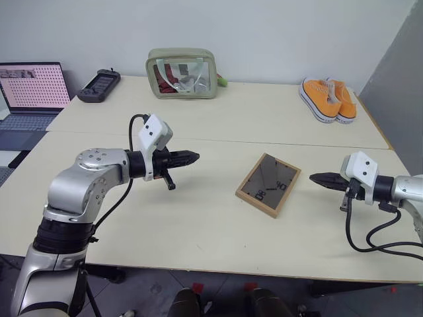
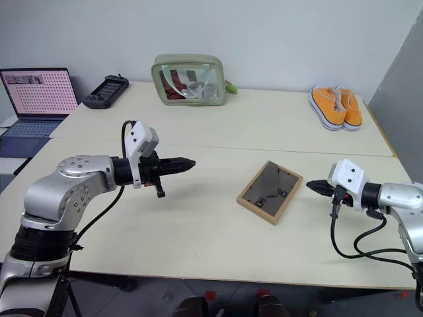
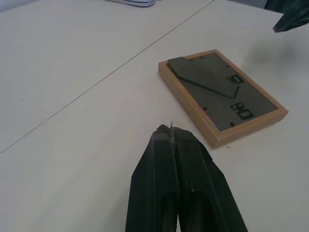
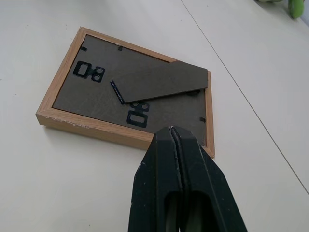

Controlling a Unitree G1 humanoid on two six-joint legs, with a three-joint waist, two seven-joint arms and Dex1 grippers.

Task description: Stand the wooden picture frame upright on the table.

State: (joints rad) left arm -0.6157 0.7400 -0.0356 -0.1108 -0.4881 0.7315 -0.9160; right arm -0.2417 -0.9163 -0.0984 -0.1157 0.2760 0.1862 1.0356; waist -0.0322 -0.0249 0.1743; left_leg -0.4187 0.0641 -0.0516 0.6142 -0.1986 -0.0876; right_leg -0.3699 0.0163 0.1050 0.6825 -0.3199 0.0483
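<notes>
The wooden picture frame (image 1: 268, 184) lies flat on the table (image 1: 198, 218), face down, its dark back panel and folded stand (image 4: 159, 81) turned up. My left gripper (image 1: 193, 158) hovers above the table to the left of the frame, shut and holding nothing, pointing toward it. To the frame's right my right gripper (image 1: 314, 177) is also shut and empty, its tip a short way from the frame's right edge. The frame (image 3: 219, 94) lies just beyond the closed left fingers (image 3: 179, 183) in the left wrist view.
At the table's back stand a green pouch (image 1: 182, 73), a pair of orange shoes (image 1: 328, 98) on the right and a black handheld controller (image 1: 99, 84) on the left. A laptop (image 1: 30, 92) sits on a side surface at far left. A seam (image 1: 218, 139) crosses the tabletop.
</notes>
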